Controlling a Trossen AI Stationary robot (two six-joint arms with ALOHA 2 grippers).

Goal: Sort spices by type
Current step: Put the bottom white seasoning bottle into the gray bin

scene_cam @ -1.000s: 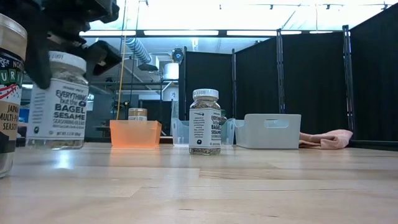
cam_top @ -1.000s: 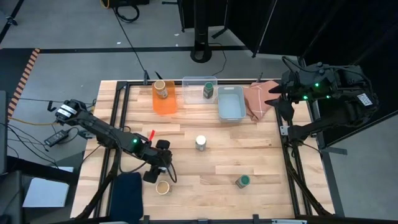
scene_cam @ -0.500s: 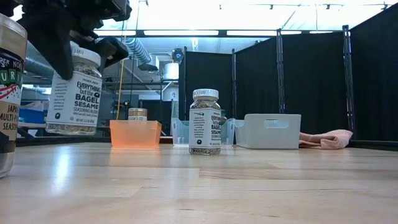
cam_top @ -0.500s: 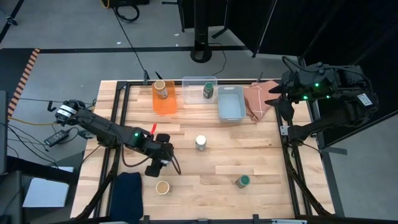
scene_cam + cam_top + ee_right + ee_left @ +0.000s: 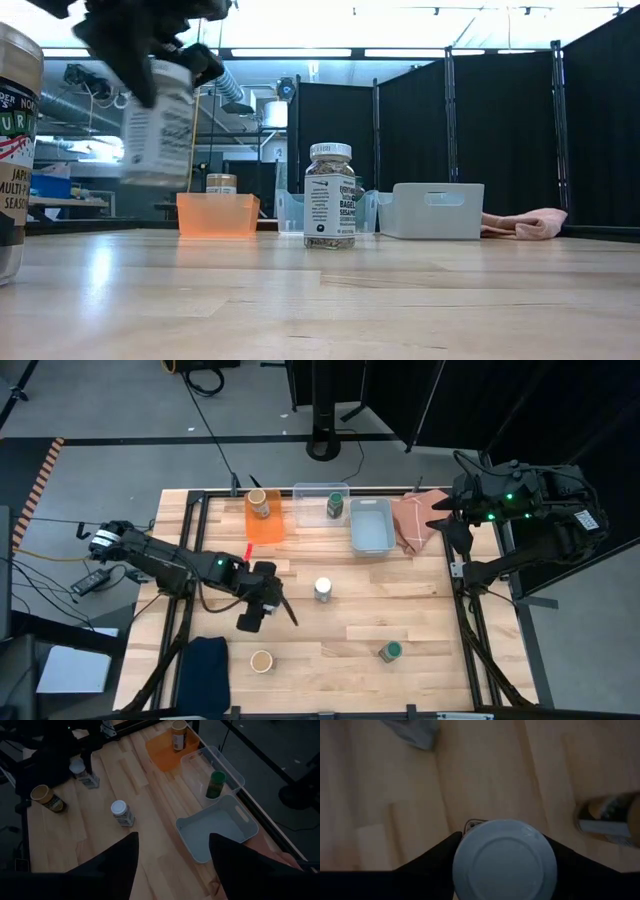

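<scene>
- Left gripper (image 5: 262,603) clamped on a white-lidded bagel sesame jar (image 5: 158,120), held clear above the table (image 5: 430,640).
- Second white-lidded jar (image 5: 323,590) stands mid-table.
- Right gripper (image 5: 171,855) parked beyond the pale-blue bin (image 5: 371,526), fingers apart, empty.

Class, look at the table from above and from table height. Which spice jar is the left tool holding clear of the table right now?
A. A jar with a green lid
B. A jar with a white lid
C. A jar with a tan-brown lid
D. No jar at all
B: the left tool grips a white-lidded jar above the table, its pale lid filling the left wrist view.
</scene>
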